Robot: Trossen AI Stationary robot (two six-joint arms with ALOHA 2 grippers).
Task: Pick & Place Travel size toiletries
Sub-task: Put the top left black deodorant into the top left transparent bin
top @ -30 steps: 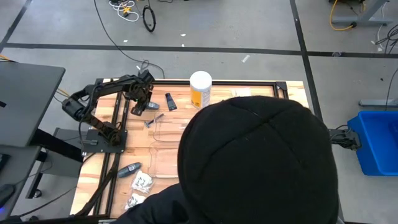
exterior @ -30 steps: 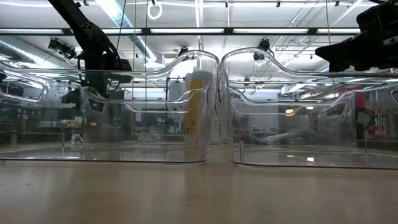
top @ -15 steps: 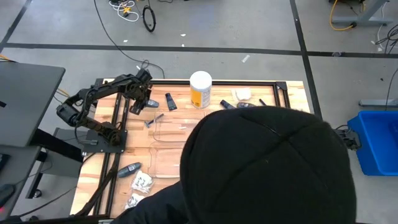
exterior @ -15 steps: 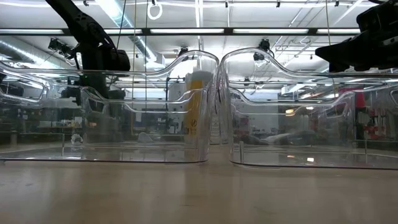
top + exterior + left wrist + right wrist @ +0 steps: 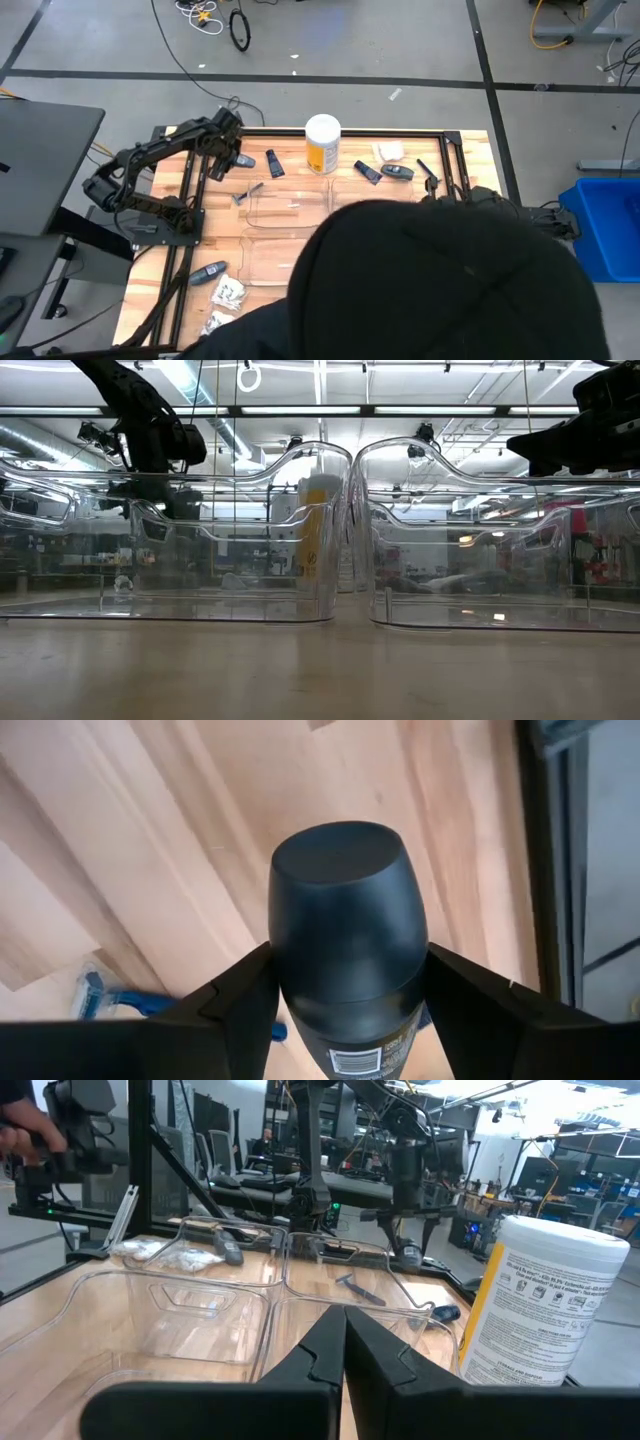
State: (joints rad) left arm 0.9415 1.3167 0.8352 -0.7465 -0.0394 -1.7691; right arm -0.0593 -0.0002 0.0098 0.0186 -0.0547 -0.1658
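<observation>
Left gripper: clamped on a dark grey oval deodorant stick, held above the wooden table near its far left corner.
Right gripper: fingers pressed together, nothing between them; it sits at the right edge, mostly hidden in the high view by a person's black knit cap.
Loose toiletries: a dark blue flat tube and a thin blue razor lie beside the tall yellow canister with white lid; what seems another grey stick and white crinkly packets lie by the near left corner.
Clear plastic trays: mid-table, side by side.
</observation>
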